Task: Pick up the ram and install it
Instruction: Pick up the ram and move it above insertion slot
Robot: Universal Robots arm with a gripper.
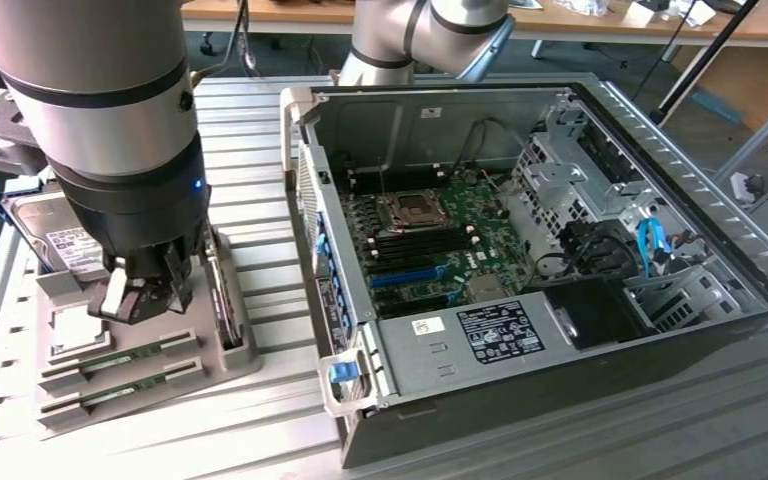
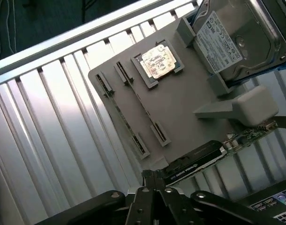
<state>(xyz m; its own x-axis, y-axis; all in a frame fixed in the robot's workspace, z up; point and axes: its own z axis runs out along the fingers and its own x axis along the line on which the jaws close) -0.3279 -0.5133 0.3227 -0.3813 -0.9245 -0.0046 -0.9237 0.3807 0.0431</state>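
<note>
Currently the ram lies as two thin green sticks on edge in end clips of a grey holder tray (image 1: 244, 365) (image 2: 180, 108). The inner ram stick (image 1: 120, 358) (image 2: 143, 105) is nearer the processor (image 2: 157, 61), and the outer ram stick (image 1: 128, 384) (image 2: 121, 115) runs parallel just beside it, along the tray's edge. Neither stick is touched.

The gripper (image 1: 144, 300) (image 2: 154, 178) hangs above the tray, close over the end away from the sticks' outer edge, with its jaws clenched together and nothing between them.

The same tray carries the processor in a square recess and a silver hard drive (image 1: 51, 240) (image 2: 236, 40) propped in a corner bracket. A dark graphics card (image 1: 231, 300) (image 2: 194, 161) stands on edge along the side nearest the computer.

The tray sits on a ribbed aluminium table (image 1: 264, 250) (image 2: 49, 117). At the exterior view's right, well apart from the sticks, an open computer case (image 1: 307, 110) lies on its side. Inside it are a green motherboard (image 1: 471, 215) with black memory slots (image 1: 424, 245), a labelled power supply (image 1: 491, 335) and blue cables (image 1: 648, 245) by the drive cage.
</note>
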